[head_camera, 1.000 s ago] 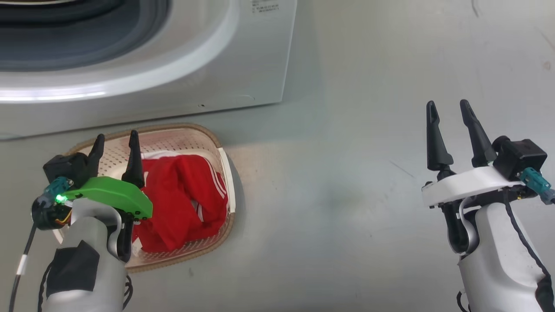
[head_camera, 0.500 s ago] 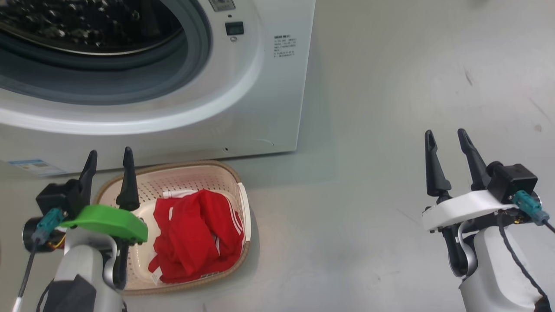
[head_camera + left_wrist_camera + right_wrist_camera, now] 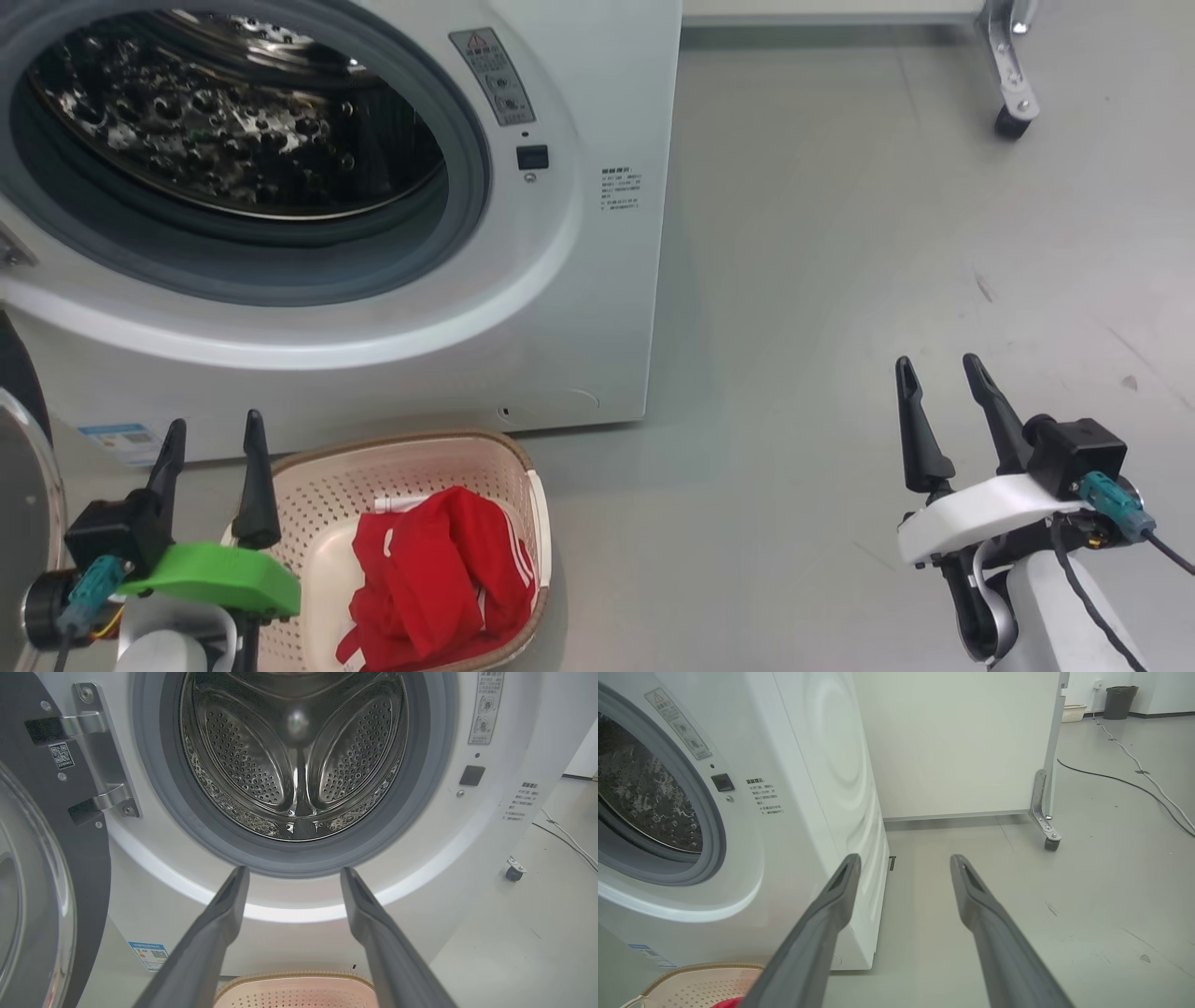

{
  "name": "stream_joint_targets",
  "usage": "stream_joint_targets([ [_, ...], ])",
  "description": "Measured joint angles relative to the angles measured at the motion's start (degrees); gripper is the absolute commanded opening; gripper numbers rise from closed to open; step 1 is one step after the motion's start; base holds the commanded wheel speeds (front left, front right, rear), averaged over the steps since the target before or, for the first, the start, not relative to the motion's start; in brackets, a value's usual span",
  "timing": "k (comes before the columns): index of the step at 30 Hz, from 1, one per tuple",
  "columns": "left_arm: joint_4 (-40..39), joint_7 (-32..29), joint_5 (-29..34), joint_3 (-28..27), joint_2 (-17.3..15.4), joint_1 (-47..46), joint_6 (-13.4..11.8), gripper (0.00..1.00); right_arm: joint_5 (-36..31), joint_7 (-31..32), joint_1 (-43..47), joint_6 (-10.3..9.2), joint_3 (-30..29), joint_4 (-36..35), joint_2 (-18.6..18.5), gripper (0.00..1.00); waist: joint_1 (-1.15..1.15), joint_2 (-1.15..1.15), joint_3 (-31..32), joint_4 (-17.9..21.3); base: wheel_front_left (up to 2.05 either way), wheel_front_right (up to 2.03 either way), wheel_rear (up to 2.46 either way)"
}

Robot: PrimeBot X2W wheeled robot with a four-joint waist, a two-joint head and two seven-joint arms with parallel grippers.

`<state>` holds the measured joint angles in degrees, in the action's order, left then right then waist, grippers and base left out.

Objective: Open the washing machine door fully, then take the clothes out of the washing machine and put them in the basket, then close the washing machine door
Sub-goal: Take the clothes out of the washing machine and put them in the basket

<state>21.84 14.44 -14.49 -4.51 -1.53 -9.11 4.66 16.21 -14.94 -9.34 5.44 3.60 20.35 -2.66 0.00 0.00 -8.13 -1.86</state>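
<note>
The white washing machine (image 3: pixel 579 280) stands with its steel drum (image 3: pixel 294 756) bare and its round mouth uncovered. Its black washing machine door (image 3: pixel 42 868) hangs swung out on the left, hinged at two metal brackets; its edge also appears at the head view's left border (image 3: pixel 19 485). The red clothes (image 3: pixel 439 583) lie in the cream basket (image 3: pixel 322 490) on the floor in front of the machine. My left gripper (image 3: pixel 213 431) is open by the basket's far-left corner, holding nothing. My right gripper (image 3: pixel 938 369) is open over bare floor far to the right.
Grey floor (image 3: pixel 840 280) stretches right of the machine. A white partition on a caster wheel (image 3: pixel 1010 121) stands behind it at the right. Cables (image 3: pixel 1134 774) run along the floor further back, near a dark bin (image 3: pixel 1118 701).
The head camera has tilted up, so the drum mouth and door edge have come into view and the basket sits lower. Both grippers stay open, and the clothes stay in the basket.
</note>
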Motion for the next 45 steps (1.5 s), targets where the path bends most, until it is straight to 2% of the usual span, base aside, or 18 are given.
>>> stream_joint_targets([
  [11,-4.54,0.00,0.67,-0.40,-0.05,5.97,-1.44,1.00,0.47,0.00,1.68,-0.35,1.00,-0.59,0.05,1.00,0.00,0.00,3.83,0.48,0.00,0.00,0.00],
  [36,-9.43,0.00,-1.12,2.12,-0.15,9.38,-3.16,1.00,1.10,0.00,1.99,-1.41,2.09,-1.89,0.07,1.00,0.00,0.00,3.28,0.99,0.00,0.00,0.00],
  [45,-10.23,0.00,1.64,2.98,-0.19,9.44,-3.88,1.00,1.27,0.00,2.51,-1.49,2.29,-2.08,0.07,1.00,0.00,0.00,3.04,0.91,-0.24,0.24,0.00],
])
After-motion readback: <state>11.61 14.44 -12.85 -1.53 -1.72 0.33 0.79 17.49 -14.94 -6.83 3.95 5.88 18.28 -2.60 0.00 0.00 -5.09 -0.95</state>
